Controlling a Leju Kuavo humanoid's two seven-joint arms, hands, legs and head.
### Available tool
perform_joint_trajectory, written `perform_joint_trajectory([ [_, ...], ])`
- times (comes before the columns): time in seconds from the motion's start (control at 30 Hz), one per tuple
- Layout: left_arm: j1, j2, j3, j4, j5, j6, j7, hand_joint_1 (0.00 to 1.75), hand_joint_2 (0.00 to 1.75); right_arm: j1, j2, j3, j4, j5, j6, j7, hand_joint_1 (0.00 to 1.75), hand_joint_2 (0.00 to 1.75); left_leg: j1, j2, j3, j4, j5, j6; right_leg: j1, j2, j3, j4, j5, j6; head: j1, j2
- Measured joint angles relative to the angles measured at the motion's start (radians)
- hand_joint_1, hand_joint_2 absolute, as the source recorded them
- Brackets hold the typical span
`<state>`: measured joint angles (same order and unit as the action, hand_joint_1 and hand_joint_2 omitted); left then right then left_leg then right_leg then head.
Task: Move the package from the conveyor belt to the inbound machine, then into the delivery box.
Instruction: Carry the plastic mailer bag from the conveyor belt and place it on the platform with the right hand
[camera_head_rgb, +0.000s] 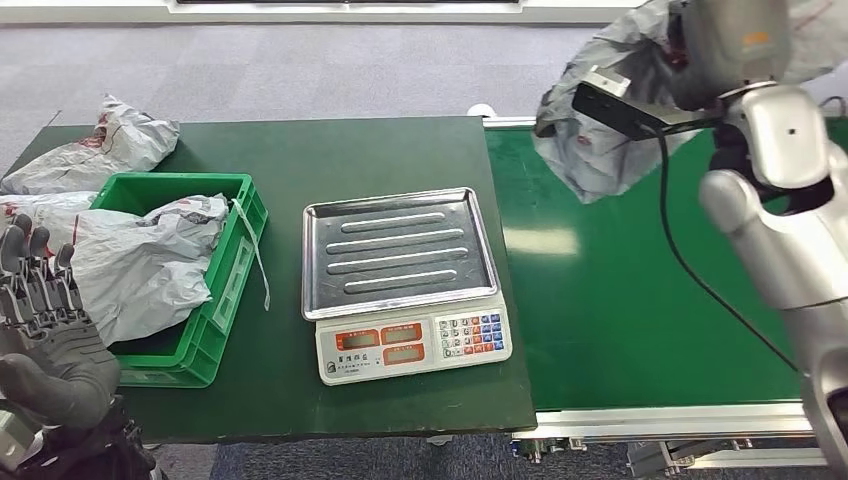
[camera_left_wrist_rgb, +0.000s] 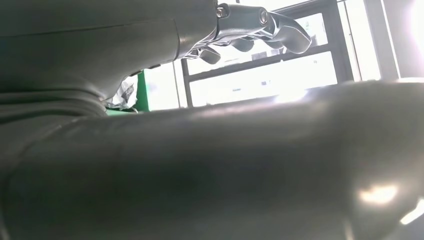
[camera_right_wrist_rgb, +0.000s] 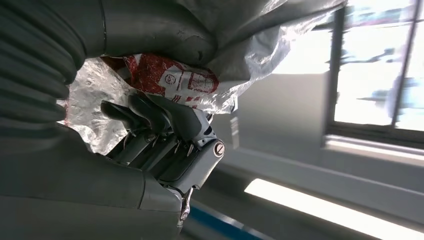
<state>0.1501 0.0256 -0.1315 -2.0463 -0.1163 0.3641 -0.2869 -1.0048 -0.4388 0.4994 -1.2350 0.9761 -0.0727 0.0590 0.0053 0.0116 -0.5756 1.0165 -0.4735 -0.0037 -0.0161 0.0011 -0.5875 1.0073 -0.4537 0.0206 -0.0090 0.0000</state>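
My right hand is raised at the far right and grips a crumpled grey package with red print, which hangs above the green conveyor belt. In the right wrist view the dark fingers curl into the package and the thumb presses on it from the other side. The inbound machine, a scale with a ribbed steel tray, stands bare at the table's middle. The green delivery box sits to its left. My left hand hovers low at the left with its fingers extended, holding nothing.
Grey packages lie in the delivery box, one spilling over its near left side. Another package lies on the dark green table behind the box. The conveyor's metal frame runs along the front right.
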Motion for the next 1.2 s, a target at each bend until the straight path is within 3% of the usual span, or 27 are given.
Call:
perform_joint_trajectory([
  [0.1,-0.009,0.000,0.000,0.016,0.006,0.007,-0.005,0.00,0.00,-0.038,0.083,0.065,0.078,-0.031,-0.025,-0.002,1.75,1.75,0.002,-0.006,0.000,0.000,0.003,-0.001,0.001,-0.006,0.000,0.000,0.001,-0.001,0.000,0.000],
  [0.3,-0.021,0.004,-0.002,0.040,0.015,0.013,-0.005,0.00,0.00,-0.058,0.160,0.122,0.148,-0.150,-0.018,-0.040,1.75,1.75,0.002,-0.009,-0.002,0.000,0.003,-0.001,0.001,-0.009,0.000,0.000,0.000,-0.001,0.000,0.000],
  [0.6,-0.080,0.023,-0.044,0.091,0.029,0.010,0.000,0.00,0.00,0.066,0.322,0.167,0.163,-0.429,0.001,-0.126,1.75,1.75,0.003,-0.009,-0.002,0.000,0.003,-0.002,0.002,-0.009,0.000,0.000,0.000,-0.001,0.000,0.000],
  [0.87,-0.108,0.038,-0.074,0.103,0.026,0.002,0.018,0.00,0.00,0.222,0.380,0.164,0.132,-0.547,0.047,-0.216,1.75,1.75,0.003,-0.009,-0.003,0.000,0.003,-0.002,0.002,-0.008,-0.001,0.000,0.000,-0.001,0.000,0.000],
  [1.17,-0.122,0.039,-0.091,0.101,0.019,-0.007,0.034,0.00,0.00,0.271,0.410,0.163,0.124,-0.528,0.075,-0.214,1.75,1.75,0.003,-0.009,-0.003,0.000,0.003,-0.002,0.002,-0.008,-0.001,0.000,0.000,-0.001,0.000,0.000],
  [1.2,-0.122,0.039,-0.092,0.099,0.014,-0.008,0.037,0.00,0.00,0.275,0.412,0.162,0.124,-0.520,0.079,-0.210,1.61,1.75,0.003,-0.009,-0.003,0.000,0.003,-0.002,0.002,-0.008,-0.001,0.000,0.000,-0.001,0.000,0.000],
])
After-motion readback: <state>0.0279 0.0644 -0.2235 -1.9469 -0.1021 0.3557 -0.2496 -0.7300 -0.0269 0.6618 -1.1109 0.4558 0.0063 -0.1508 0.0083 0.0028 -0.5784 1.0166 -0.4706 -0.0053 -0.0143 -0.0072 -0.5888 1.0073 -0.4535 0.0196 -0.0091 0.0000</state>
